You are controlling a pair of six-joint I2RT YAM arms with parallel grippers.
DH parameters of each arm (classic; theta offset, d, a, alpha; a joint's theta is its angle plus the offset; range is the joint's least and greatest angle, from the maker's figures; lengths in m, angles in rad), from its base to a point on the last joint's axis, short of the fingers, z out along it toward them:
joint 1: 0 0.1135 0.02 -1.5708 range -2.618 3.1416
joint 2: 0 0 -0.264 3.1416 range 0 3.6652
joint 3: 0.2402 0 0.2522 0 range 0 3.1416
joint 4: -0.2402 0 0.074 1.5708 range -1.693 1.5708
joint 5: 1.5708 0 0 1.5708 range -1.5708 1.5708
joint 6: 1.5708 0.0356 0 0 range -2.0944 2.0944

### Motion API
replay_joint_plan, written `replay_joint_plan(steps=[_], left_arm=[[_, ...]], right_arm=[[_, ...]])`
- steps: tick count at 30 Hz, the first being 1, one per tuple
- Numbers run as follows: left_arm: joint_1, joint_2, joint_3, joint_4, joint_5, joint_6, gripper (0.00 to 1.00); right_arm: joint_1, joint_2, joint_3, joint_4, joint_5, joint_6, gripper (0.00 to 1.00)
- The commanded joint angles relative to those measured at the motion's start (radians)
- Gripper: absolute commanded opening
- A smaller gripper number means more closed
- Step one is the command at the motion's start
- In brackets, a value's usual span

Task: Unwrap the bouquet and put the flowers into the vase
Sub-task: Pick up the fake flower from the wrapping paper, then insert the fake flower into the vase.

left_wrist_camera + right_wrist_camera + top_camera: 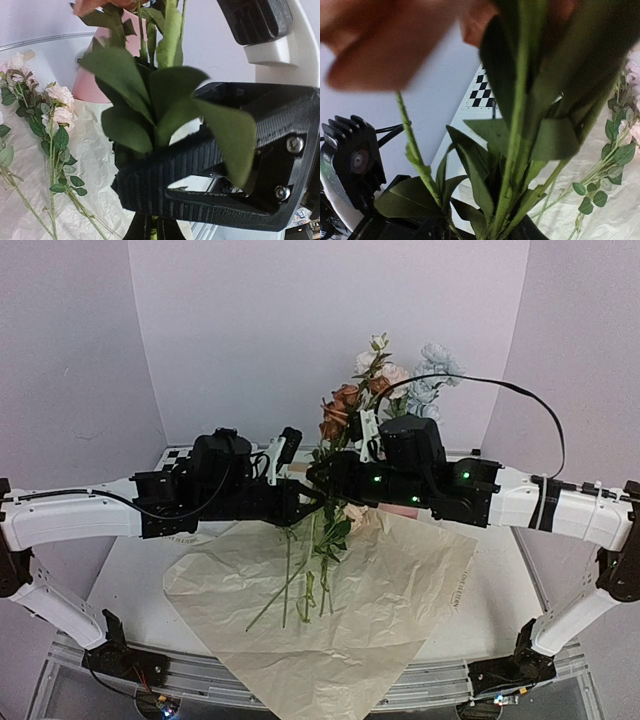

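Both arms meet over the middle of the table at a bunch of flowers that stands upright, blooms high and leafy stems below. My left gripper is shut on the green stems, low on the bunch. My right gripper has the stems running down between its dark fingers, but leaves hide whether the fingers press on them. One of those ribbed black fingers crosses the left wrist view just above my left jaws. The pink vase shows behind the leaves. The peach paper lies spread flat.
Loose pale pink flowers with long stems lie on the paper under the arms, also visible as leafy stems. A checkerboard sits at the back left. White walls close the back and sides.
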Motion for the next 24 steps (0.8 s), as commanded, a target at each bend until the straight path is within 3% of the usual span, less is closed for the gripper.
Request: replay_joint_plan(steps=[1,6,9,12,17,24], left_arm=[[-0.005,0.01,0.072,-0.04,-0.061,0.046,0.04],[-0.005,0.013,0.078,-0.057,-0.094,0.057,0.12],[-0.005,0.007,0.075,-0.058,-0.104,0.055,0.35],[-0.005,-0.015,0.06,-0.059,-0.11,0.042,0.5],[-0.005,-0.088,0.009,-0.057,-0.134,0.011,0.63],[-0.005,-0.183,-0.059,-0.044,-0.119,-0.011,0.71]], right_arm=[[0.003,0.014,0.049,-0.028,0.024,-0.02,0.22],[0.002,0.03,0.063,-0.042,0.013,-0.025,0.13],[0.003,0.038,0.069,-0.049,0.012,-0.028,0.0],[0.003,0.027,0.067,-0.053,0.035,-0.051,0.0],[0.001,-0.027,0.07,-0.058,0.091,-0.184,0.0],[-0.002,-0.144,0.086,-0.075,0.273,-0.413,0.0]])
